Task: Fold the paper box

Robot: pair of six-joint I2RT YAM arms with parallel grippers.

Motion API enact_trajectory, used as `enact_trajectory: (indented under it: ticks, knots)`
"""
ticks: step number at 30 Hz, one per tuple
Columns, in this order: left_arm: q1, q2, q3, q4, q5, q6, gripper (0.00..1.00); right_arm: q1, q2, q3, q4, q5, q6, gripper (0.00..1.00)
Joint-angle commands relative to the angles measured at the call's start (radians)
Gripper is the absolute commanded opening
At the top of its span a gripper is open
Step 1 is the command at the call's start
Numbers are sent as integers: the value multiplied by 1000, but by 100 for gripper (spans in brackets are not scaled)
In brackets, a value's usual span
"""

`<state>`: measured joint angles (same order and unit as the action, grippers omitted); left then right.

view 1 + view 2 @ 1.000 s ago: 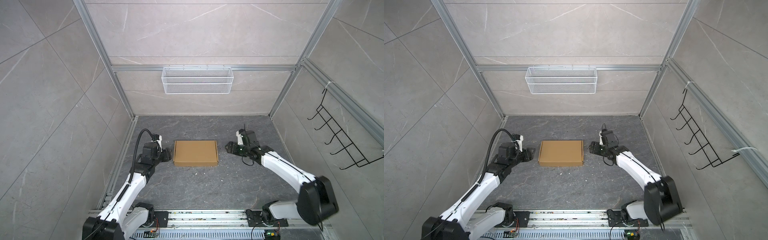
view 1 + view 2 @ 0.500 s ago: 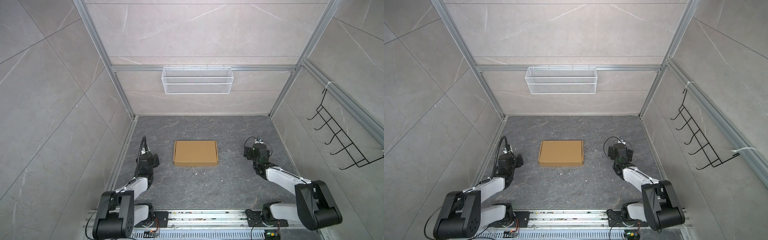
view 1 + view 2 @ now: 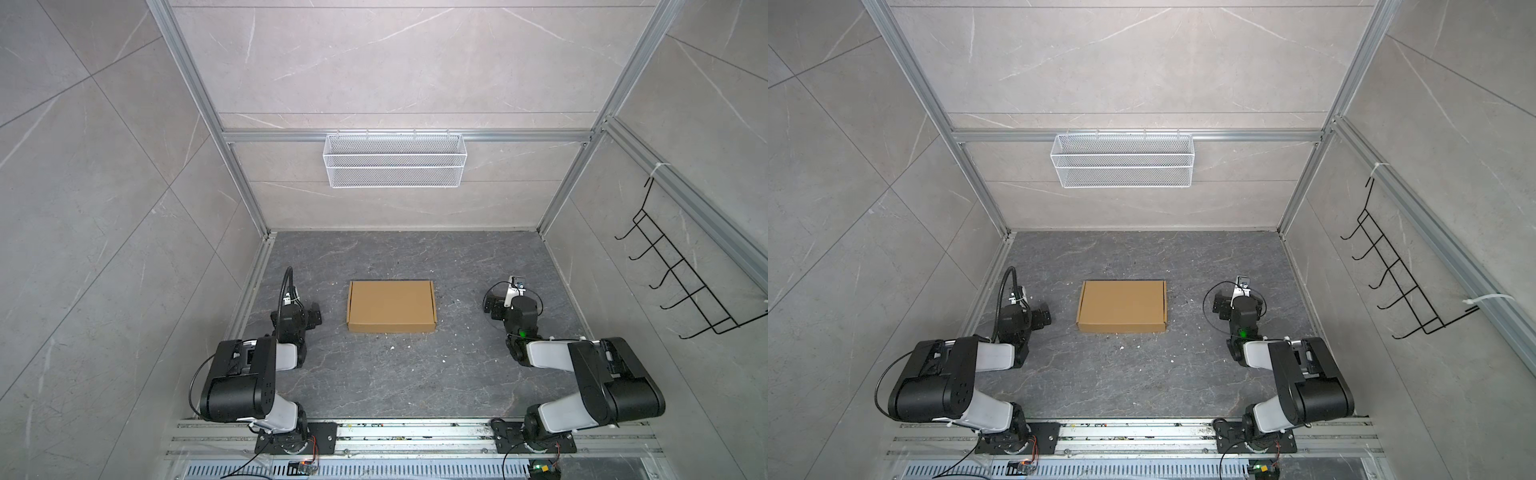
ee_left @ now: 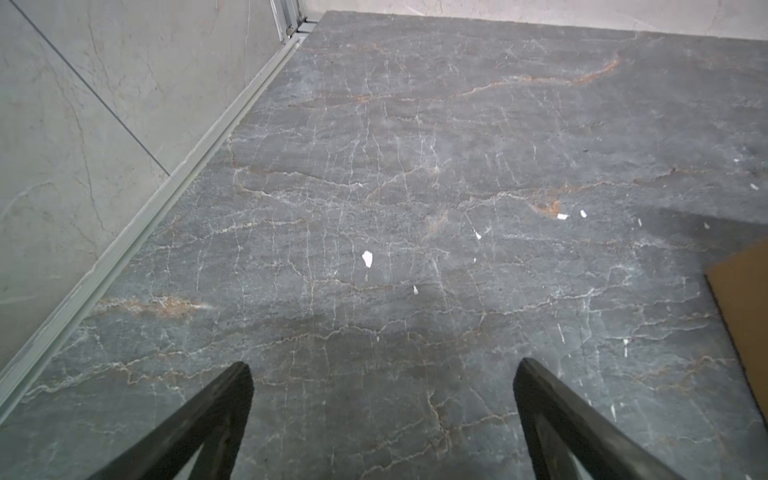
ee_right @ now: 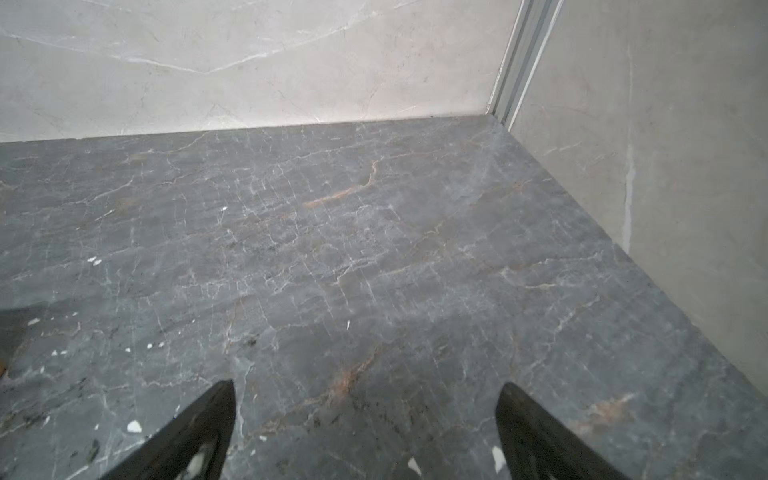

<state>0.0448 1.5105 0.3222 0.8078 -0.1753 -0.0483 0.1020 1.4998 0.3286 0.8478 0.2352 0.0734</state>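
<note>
1. The left hand (image 4: pixel 382 370) is released: its jaws stand wide apart over the bare worktop (image 4: pixel 415 166) and grasp nothing.
2. The right hand (image 5: pixel 365 388) is released in the same way, with only grey worktop between its jaws.
3. The paper box (image 3: pixel 390 306) lies flat on the worktop between the two hands, and neither hand touches it. The left wrist view shows only one brown corner of it.
4. From the left hand the box lies toward the middle of the worktop, and from the right hand also. Its long axis runs from one hand toward the other, so each hand has a short end on its side. The left hand seems a little nearer.
5. I judge that the box is already closed into its shallow form, so the folding looks finished or nearly so.
6. The white wire basket (image 3: pixel 394 160) hangs on the back wall and appears to hold nothing. Small white crumbs (image 4: pixel 367 257) lie on the worktop near the box.
</note>
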Motion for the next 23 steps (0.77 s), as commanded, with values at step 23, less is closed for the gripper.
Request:
enact_trajectory:
  ticks: [23]
  knots:
    - [4, -13, 22, 62, 9, 2, 100, 27, 8, 5, 66, 29, -39, 99]
